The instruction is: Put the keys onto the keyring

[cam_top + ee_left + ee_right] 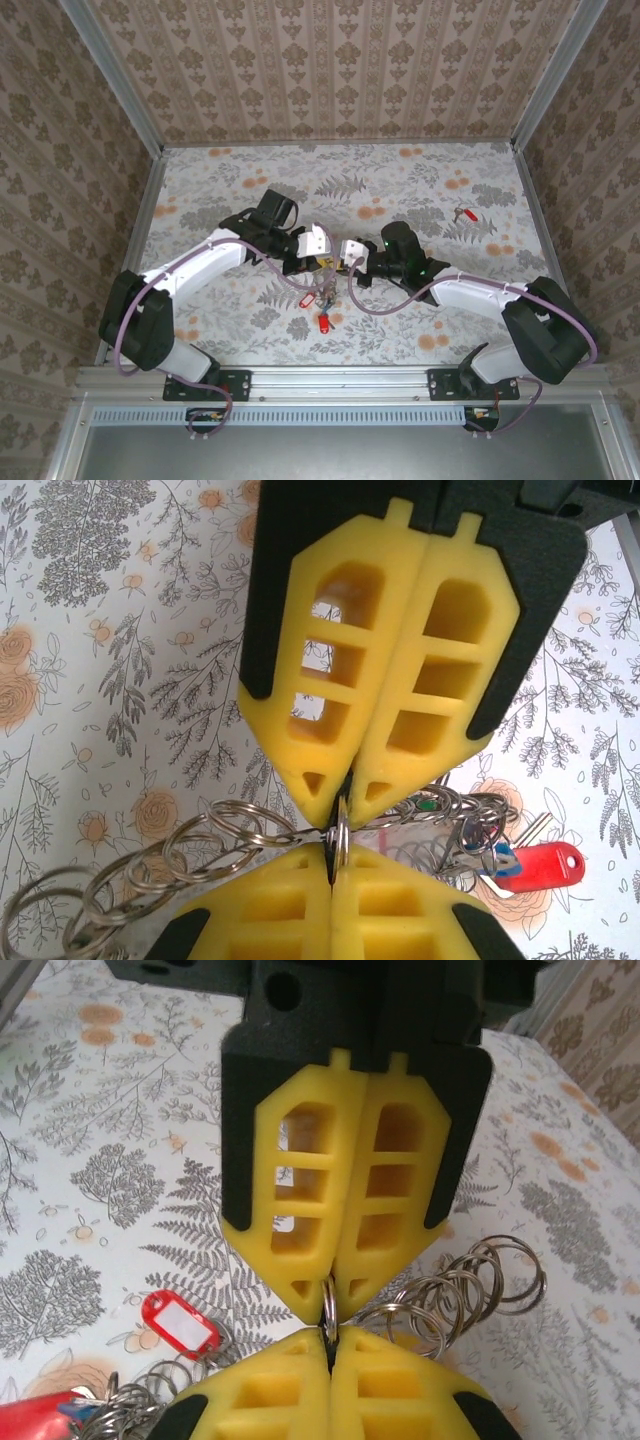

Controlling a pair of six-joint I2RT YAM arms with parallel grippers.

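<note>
Floral-print counter (250,180), walled on three sides. At frame centre the left claw (322,245) and right claw (350,250) meet tip to tip, both closed on the keyring (338,838), which stands edge-on between them. Bunched keys (322,322) lie just below; a loose red key (463,214) lies upper right, nearer the right arm (470,292).

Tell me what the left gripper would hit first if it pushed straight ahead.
The right gripper: it sits tip to tip with the left gripper, both shut on the same ring. There looks to be practically no gap between them.
</note>
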